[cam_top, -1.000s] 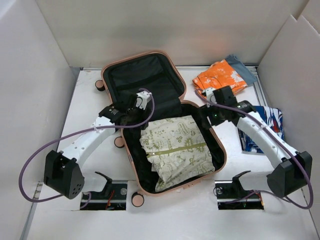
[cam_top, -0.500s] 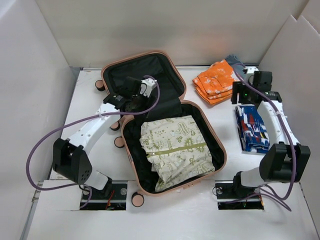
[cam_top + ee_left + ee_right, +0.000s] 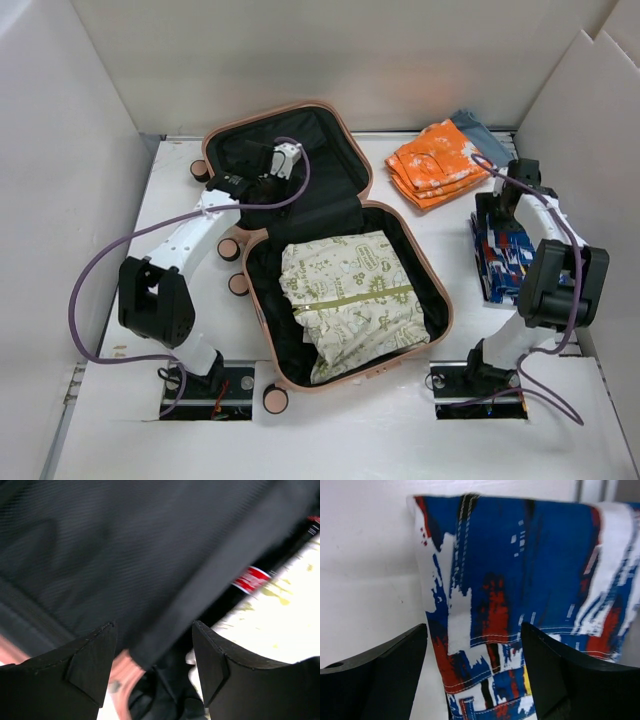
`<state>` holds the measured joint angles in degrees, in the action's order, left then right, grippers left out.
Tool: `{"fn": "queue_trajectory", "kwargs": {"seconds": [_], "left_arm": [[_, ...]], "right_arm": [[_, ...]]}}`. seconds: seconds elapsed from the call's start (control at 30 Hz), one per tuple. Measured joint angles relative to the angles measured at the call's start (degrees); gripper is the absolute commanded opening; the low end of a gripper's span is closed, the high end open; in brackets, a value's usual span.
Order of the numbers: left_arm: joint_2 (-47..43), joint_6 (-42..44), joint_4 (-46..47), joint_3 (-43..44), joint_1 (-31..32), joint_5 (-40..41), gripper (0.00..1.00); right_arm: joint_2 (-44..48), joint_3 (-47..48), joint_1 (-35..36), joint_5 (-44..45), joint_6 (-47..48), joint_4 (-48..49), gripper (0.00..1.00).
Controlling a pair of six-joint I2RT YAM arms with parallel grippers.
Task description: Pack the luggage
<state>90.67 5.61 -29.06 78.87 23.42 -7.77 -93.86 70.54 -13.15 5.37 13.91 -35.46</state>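
Luggage (image 3: 325,160) is being packed: folded blue-red patterned garment (image 3: 520,565) at the table's (image 3: 400,430) right edge is being framed by the open right gripper (image 3: 472,630); a deep, centred pinch is advised. Left gripper (image 3: 154,625) is being held open, empty.

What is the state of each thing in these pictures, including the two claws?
luggage: open, lying flat, lining facing up.
green-patterned garment: folded, packed in the near half of the luggage.
orange garment: folded, lying outside the luggage.
blue patterned garment: folded, lying outside the luggage.
left claw: open, empty, over the far half of the luggage.
right claw: open, empty, above the blue patterned garment.
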Motion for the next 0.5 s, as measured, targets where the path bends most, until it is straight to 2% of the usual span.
{"fn": "queue_trajectory", "kwargs": {"seconds": [0.23,0.37,0.47,0.5], "left_arm": [[0.0,-0.6,1.4,0.0,-2.2,1.0,0.58],[0.0,-0.6,2.0,0.0,-2.0,1.1,0.60],[-0.2,-0.8,2.6,0.0,-2.0,1.7,0.62],[-0.3,-0.9,2.8,0.0,-2.0,2.1,0.62]], "right_arm": [[-5.1,-2.8,3.3,0.2,1.0,-0.5,0.79],[-8.1,-2.6,5.5,1.8,1.9,-0.3,0.72],[-9.8,-2.1,5.9,3.6,3.0,-0.1,0.45],[-9.9,-1.9,5.9,4.1,3.1,0.0,0.30]]}}
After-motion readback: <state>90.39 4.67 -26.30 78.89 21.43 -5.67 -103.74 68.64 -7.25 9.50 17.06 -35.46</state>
